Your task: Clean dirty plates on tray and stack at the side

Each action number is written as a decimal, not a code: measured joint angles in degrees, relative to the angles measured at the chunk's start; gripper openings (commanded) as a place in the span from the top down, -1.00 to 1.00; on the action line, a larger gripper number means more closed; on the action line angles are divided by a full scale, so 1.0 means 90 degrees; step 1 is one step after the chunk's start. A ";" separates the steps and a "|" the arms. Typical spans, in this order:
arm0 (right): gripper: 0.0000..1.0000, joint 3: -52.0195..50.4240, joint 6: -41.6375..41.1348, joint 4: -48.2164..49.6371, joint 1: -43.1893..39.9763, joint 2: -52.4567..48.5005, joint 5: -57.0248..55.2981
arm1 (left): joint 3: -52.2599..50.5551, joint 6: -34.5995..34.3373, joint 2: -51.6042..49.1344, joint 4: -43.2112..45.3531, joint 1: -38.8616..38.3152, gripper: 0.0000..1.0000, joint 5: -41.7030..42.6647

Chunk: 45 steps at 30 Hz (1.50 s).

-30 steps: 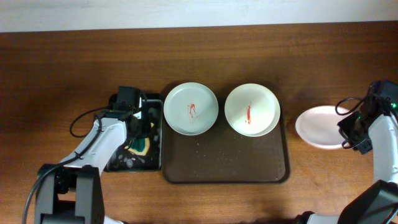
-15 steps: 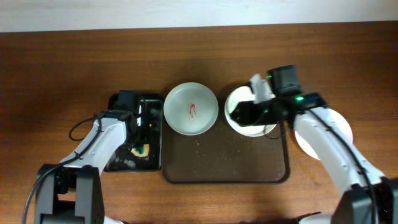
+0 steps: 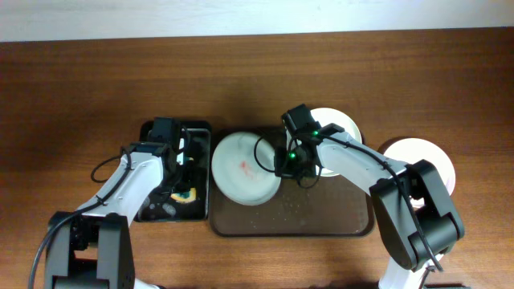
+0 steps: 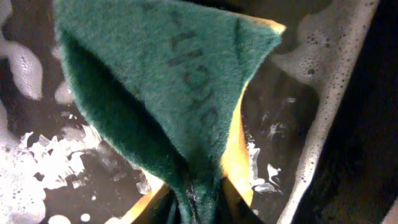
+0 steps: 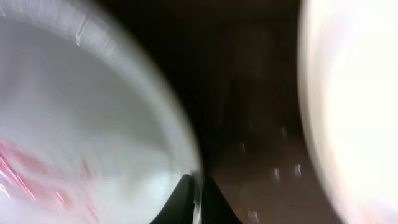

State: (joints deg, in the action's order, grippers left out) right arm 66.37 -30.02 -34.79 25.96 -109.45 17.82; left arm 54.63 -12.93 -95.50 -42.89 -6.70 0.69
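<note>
- The tray [image 3: 321,209] is seen from overhead at the middle of the table [image 3: 80,80].
- The smeared plate [image 3: 241,172] lies in the tray's 9 o'clock half, with a faint red mark near its centre.
- The right claw [image 3: 283,164] is pressed together on the smeared plate's rim at the plate's 3 o'clock edge. In the right wrist view, the thin rim is pinched between the two fingertips.
- Whether this plate is lifted off the tray cannot be told.
- The second plate [image 3: 339,123] sits at the tray's 1 o'clock corner and is partly covered by the right arm.
- In the right wrist view, a strip of dark, speckled tray floor is seen between these two plates, which are apart.
- The third plate [image 3: 422,151] rests on the table just beside the tray, at its 3 o'clock, and is partly hidden by the right arm.
- A black container [image 3: 161,210] stands just beside the tray at its 9 o'clock, and the left arm reaches over it.
- The left claw [image 4: 196,208] is closed on a sponge [image 4: 168,93], green on one face and yellow on the other, which is folded at the pinch.
- White foam and soapy water are seen around the sponge on the container floor.
</note>
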 measured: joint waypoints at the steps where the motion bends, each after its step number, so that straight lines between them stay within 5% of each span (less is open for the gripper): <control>1: 0.92 0.0056 -0.0015 -0.0313 0.0000 0.0000 0.0029 | 0.0000 -0.0010 0.0000 -0.0007 0.0000 0.91 -0.0005; 6: 0.91 0.0112 -0.0019 -0.1987 0.0002 0.0066 0.0143 | 0.0000 -0.0010 0.0000 0.0002 0.0000 0.88 -0.0002; 8: 0.42 0.0085 -0.0022 -0.2186 0.0002 0.0253 0.0046 | 0.0000 -0.0012 0.0000 0.0005 0.0000 0.80 -0.0002; 10: 0.35 0.0046 -0.0029 -0.2086 0.0002 0.0345 -0.0112 | 0.0000 -0.0012 0.0000 0.0005 0.0000 0.78 -0.0002; 13: 0.38 0.0012 -0.0017 -0.1423 0.0002 0.0357 -0.0707 | 0.0000 -0.0012 0.0000 0.0010 0.0000 0.75 -0.0002; 16: 0.90 0.0010 0.0095 -0.1095 0.0002 0.0357 -0.1003 | 0.0000 -0.0012 0.0000 0.0005 0.0000 0.75 -0.0002; 22: 0.92 0.0005 0.0170 -0.1260 0.0002 0.0359 -0.1001 | 0.0000 -0.0010 0.0000 0.0007 0.0000 0.36 0.0005; 27: 0.92 0.0005 0.0172 -0.1375 0.0002 0.0359 -0.0974 | 0.0000 -0.0012 0.0000 0.0007 0.0000 0.62 0.0005; 29: 0.92 0.0005 0.0168 -0.1375 0.0002 0.0359 -0.0974 | 0.0000 -0.0012 0.0000 0.0019 0.0000 1.00 0.0017; 36: 0.92 0.0005 0.0170 -0.1399 0.0002 0.0359 -0.0971 | 0.0143 -0.0012 0.0102 -0.0114 -0.0002 1.00 0.0046; 45: 0.92 0.0005 0.0172 -0.1484 0.0002 0.0359 -0.0971 | 0.0442 0.0117 0.1773 0.0425 -0.0027 1.00 -0.0452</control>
State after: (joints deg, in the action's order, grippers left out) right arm 66.41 -28.47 -48.14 25.98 -106.21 9.08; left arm 58.61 -11.88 -79.55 -39.07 -6.94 -3.38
